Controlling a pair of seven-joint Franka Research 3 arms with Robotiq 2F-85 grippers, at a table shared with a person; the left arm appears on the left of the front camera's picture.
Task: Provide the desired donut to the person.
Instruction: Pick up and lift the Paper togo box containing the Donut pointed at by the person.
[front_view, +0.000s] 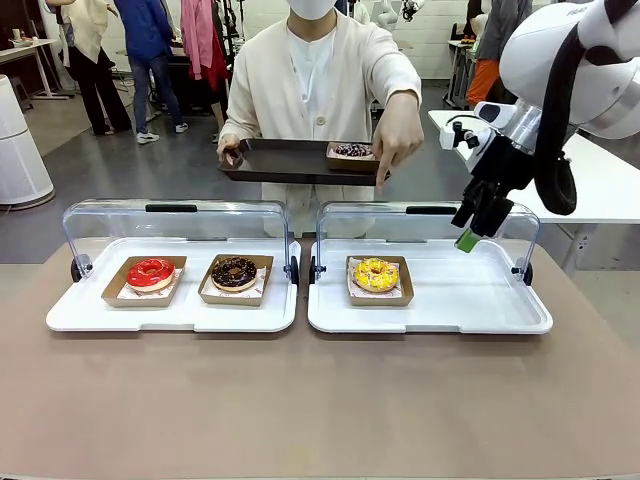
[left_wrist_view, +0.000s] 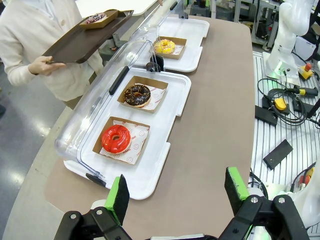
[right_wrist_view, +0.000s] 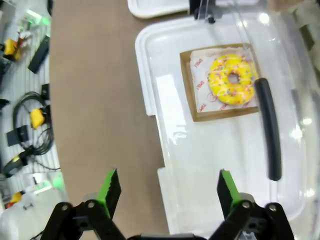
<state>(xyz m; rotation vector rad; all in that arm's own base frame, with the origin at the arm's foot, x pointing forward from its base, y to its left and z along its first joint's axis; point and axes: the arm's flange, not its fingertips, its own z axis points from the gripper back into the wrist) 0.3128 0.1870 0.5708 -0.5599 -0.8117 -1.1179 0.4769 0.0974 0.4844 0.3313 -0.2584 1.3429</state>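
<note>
Selection looks settled in the front view: the person (front_view: 320, 80) across the bench (front_view: 320, 410) holds a brown tray (front_view: 270, 160) in one hand. Their pointing hand (front_view: 397, 140) aims down at the yellow donut (front_view: 375, 273), so I take that as the one wanted. It sits in a card boat (front_view: 352, 290) at the left end of the right-hand white tray (front_view: 430, 325), whose clear lid (front_view: 430, 225) stands raised at the far side. The right tool (front_view: 470, 238) hangs over that tray's far right part, holding nothing. The donut lies toward the robot's left of it and farther from the robot, lower down and apart from it.

In the left wrist view, the left tool (left_wrist_view: 176, 180) is spread wide with nothing between its pads, over bare bench. The red donut (left_wrist_view: 116, 138) and the chocolate donut (left_wrist_view: 137, 94) lie between it and the yellow donut (left_wrist_view: 164, 46), which is well apart, so the right arm is plainly the nearer.

In the right wrist view, the right tool (right_wrist_view: 168, 177) is released, with its pads wide. The yellow donut (right_wrist_view: 232, 78) lies ahead of the fingers and off to the picture's right, not between them. The donut is round and its boat nearly square, so neither gives a long axis to favour. The next reach probably calls for a shift across toward the donut before any descent.
</note>
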